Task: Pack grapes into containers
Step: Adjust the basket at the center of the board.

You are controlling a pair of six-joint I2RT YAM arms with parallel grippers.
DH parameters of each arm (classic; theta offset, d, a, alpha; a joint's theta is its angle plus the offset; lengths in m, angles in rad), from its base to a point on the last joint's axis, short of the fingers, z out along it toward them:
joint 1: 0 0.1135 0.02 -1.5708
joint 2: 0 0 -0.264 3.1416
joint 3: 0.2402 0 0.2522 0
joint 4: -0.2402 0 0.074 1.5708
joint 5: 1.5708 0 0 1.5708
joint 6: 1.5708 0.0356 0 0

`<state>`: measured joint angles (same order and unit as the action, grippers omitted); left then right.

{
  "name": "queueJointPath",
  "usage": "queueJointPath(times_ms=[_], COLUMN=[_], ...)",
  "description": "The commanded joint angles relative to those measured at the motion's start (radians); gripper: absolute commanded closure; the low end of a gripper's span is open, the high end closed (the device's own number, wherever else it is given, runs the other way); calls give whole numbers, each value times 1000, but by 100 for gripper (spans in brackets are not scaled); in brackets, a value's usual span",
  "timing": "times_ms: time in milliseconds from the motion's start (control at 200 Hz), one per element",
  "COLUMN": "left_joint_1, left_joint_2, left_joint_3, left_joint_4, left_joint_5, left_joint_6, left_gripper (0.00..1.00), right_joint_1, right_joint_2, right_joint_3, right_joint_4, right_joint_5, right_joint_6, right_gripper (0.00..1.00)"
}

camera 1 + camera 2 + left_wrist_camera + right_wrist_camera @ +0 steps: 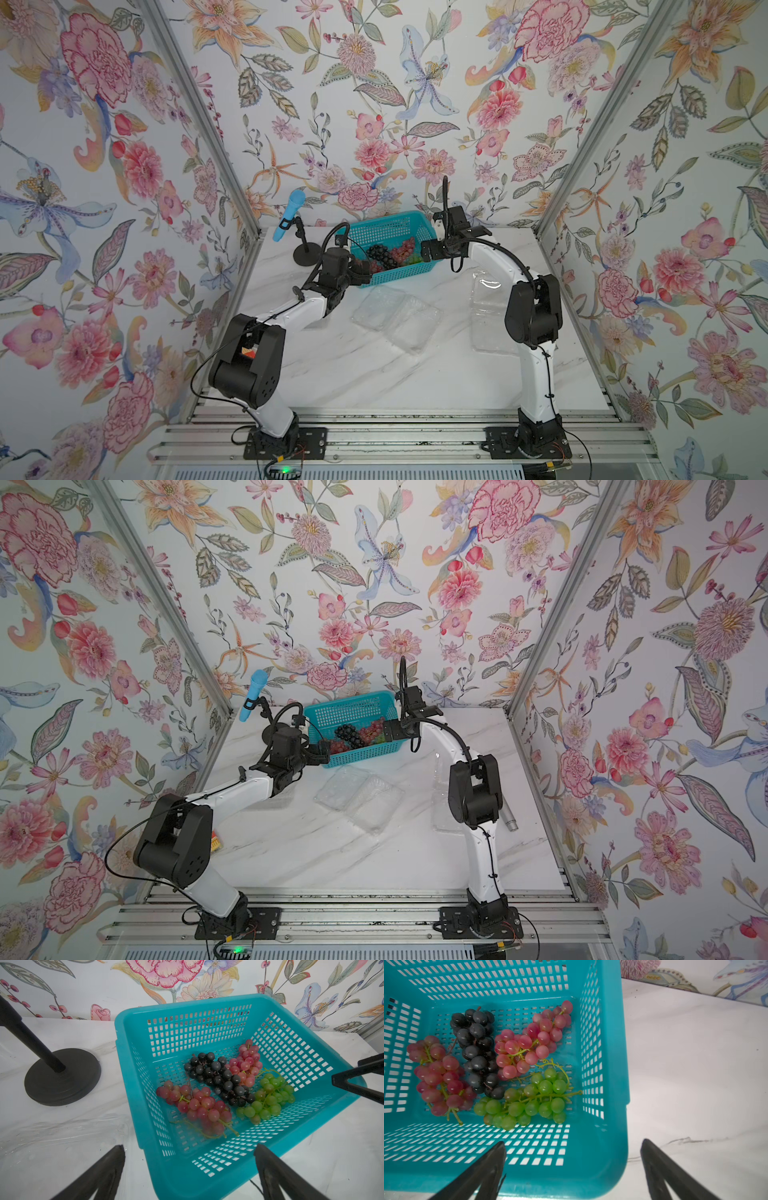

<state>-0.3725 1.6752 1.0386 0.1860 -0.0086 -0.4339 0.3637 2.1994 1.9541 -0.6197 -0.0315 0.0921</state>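
My left gripper (322,756) and right gripper (389,731) flanked the teal basket (353,710), which held the grapes (356,734). Clear containers (360,799) lay on the marble table (374,862) nearer my bases.

**Arm pose: both grippers open**

The left arm (291,311) and right arm (536,374) rise from the lower frame edge, elbows bent outward, forearms converging toward frame centre. On the left gripper (189,1146) and right gripper (573,1142), the jaws stand wide apart, holding nothing.
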Motion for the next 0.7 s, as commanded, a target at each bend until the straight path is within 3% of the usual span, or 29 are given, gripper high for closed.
queueJointPath(times_ms=[0,696], left_joint_1=[-6,-4], left_joint_2=[22,166], left_joint_3=[41,160], left_joint_4=[-28,9], left_joint_5=[-28,50], left_joint_6=[10,13], left_gripper=[0,0], right_joint_1=[-13,-69], right_joint_2=[-14,-124], right_joint_3=[-19,-165], right_joint_4=[-53,-124], right_joint_5=[20,214], right_joint_6=[36,24], right_gripper=[0,0])
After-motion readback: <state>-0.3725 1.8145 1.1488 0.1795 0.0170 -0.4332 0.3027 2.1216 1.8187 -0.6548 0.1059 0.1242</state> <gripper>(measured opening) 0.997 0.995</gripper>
